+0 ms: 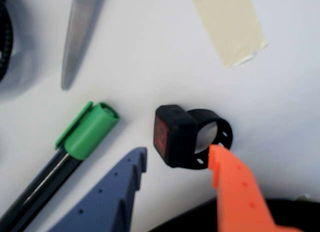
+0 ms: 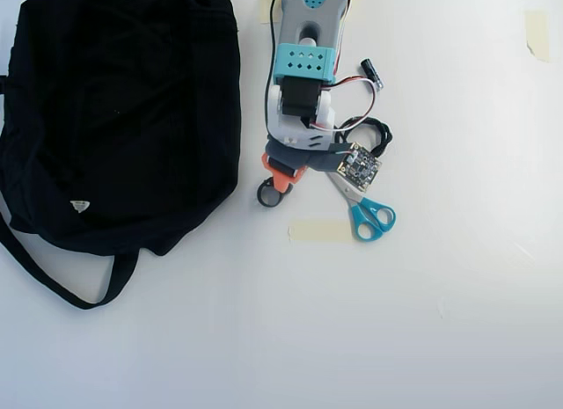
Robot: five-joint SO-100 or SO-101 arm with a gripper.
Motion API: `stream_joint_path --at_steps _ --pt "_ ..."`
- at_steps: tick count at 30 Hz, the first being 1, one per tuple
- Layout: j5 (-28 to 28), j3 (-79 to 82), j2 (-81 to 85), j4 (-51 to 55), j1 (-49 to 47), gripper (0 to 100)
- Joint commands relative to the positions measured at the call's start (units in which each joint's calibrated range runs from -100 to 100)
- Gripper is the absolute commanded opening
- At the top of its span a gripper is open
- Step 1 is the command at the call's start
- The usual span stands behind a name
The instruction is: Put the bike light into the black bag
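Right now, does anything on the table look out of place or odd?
Nothing looks spilled or damaged. The bike light sits between the open fingers, not yet gripped. Scissors lie partly under the arm, close to the grasp. The bag appears open from above, so an opening for the light shows.

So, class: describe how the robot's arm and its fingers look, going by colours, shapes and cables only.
The gripper has two plastic fingers: one orange, one slate blue with a toothed, stepped inner edge; both carry small holes. In the overhead view the arm is grey and white with a teal perforated block, a black motor, thin red, white and black cables, and a bare circuit board.
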State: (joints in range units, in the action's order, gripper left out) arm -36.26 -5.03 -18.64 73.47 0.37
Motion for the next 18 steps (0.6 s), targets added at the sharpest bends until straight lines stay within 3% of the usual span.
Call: stream_joint_path --at_steps 1,18 --pt "-0.3 -3.0 -0.3 -0.4 -0.4 16" --pt "0.2 -3.0 -4.8 -3.5 0.0 16"
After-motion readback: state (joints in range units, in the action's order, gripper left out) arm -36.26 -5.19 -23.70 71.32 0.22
